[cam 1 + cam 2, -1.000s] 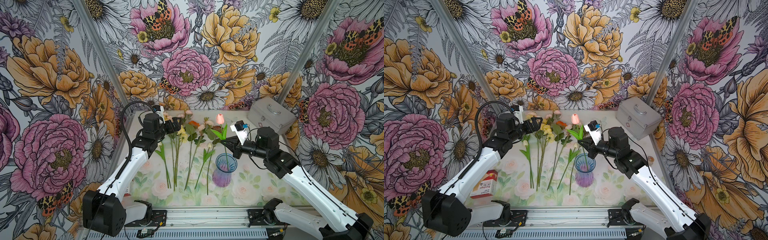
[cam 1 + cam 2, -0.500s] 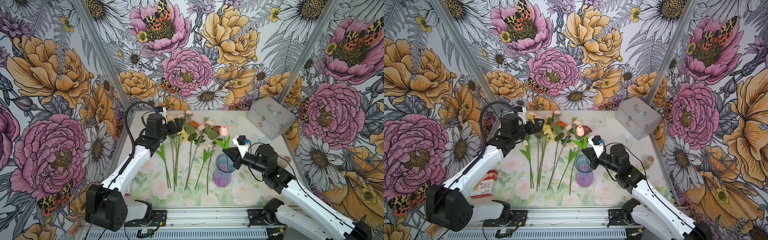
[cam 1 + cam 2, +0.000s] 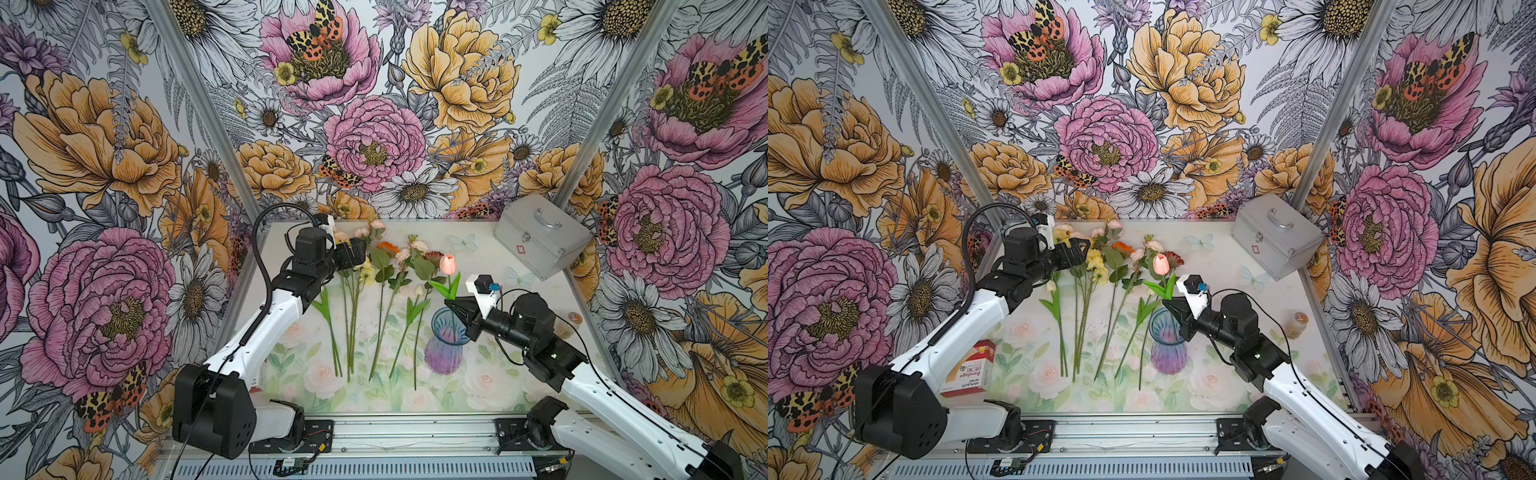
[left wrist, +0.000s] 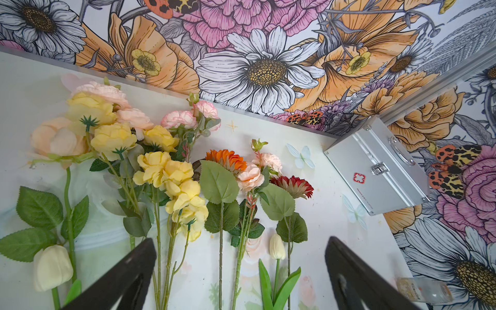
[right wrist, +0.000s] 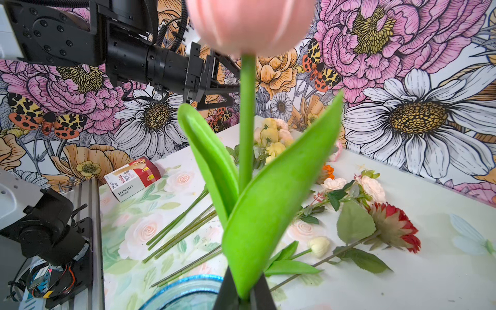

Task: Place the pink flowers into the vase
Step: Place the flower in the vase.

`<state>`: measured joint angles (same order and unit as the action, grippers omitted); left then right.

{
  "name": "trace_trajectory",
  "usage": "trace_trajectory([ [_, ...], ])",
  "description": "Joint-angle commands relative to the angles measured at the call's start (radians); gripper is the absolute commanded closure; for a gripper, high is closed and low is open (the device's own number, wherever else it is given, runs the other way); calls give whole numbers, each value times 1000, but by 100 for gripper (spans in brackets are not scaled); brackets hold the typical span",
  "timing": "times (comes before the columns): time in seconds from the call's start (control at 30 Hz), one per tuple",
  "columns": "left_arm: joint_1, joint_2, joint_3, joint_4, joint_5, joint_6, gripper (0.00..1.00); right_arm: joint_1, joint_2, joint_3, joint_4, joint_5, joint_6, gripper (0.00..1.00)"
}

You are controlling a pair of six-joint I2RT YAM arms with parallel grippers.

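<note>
Pink tulip (image 3: 447, 264) stands straight up, with its bloom and green leaves above the right gripper (image 3: 453, 305). The jaws are squeezed shut on the stem just under the leaves. They sit right over the blue rim of the vase (image 3: 442, 355), and the stem end goes down inside. The other pink flowers (image 4: 251, 177) lie flat on the table (image 3: 486, 253), left of the vase. The left gripper (image 3: 359, 255) hangs over the far flower heads, jaws wide apart, holding nothing.
</note>
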<state>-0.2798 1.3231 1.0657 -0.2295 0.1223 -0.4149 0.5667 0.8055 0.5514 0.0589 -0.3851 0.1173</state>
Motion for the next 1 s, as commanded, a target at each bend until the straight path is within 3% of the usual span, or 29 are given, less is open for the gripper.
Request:
trace_trajectory([
  [0.0, -9, 4, -12, 10, -14, 21, 1, 9, -6, 21, 16, 15, -8, 90],
  [0.37, -9, 12, -9, 12, -13, 25, 1, 15, -3, 82, -66, -4, -42, 81],
  [0.53, -9, 16, -6, 12, -7, 25, 1, 15, -8, 90, -77, -8, -32, 56],
  [0.83, -5, 13, -5, 11, -6, 28, 1, 15, -44, 95, -91, 3, -19, 43],
  [0.97, -1, 16, 0, 12, -7, 28, 1, 16, -70, 120, -95, 31, 2, 29],
])
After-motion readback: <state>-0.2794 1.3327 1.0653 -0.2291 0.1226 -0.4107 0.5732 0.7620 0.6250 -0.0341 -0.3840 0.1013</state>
